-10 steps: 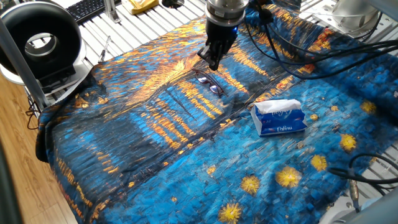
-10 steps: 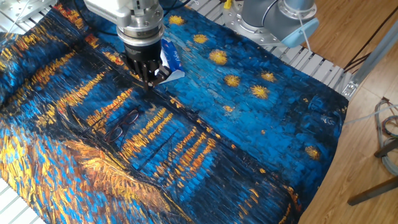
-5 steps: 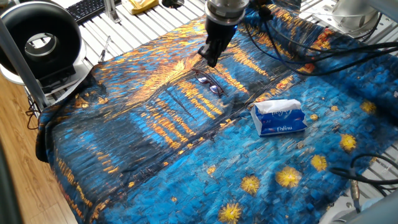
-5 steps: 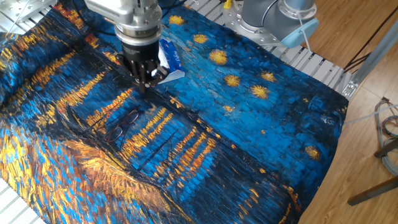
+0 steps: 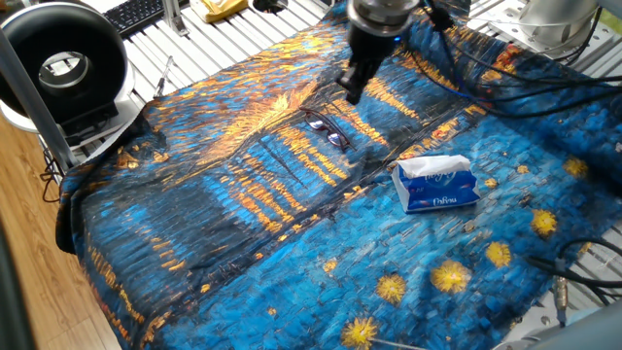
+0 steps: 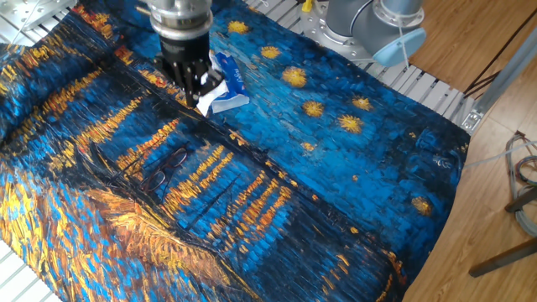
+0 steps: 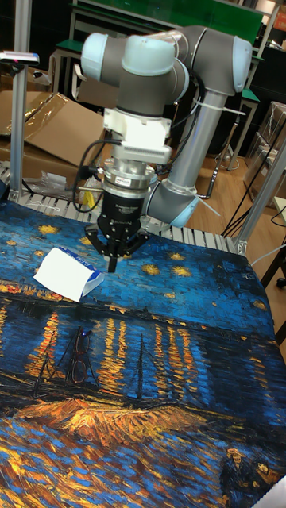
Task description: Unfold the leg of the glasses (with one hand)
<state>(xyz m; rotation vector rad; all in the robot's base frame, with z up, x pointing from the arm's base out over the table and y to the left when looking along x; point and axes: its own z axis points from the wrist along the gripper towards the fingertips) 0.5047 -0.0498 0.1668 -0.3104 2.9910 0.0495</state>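
Gripper [image 7: 112, 263] closed, empty, raised above the painted cloth [image 5: 292, 214]. Glasses [image 5: 327, 129] lie flat on cloth, apart from gripper; tissue pack [image 5: 436, 184] nearby.

The largest lettering in view sits on the blue side of the tissue pack [image 5: 435, 184], a short white word in script that is too small and blurred to read. The keyboard [image 5: 133, 14] at the far edge shows keys but no legible characters. Nothing else carries readable text.
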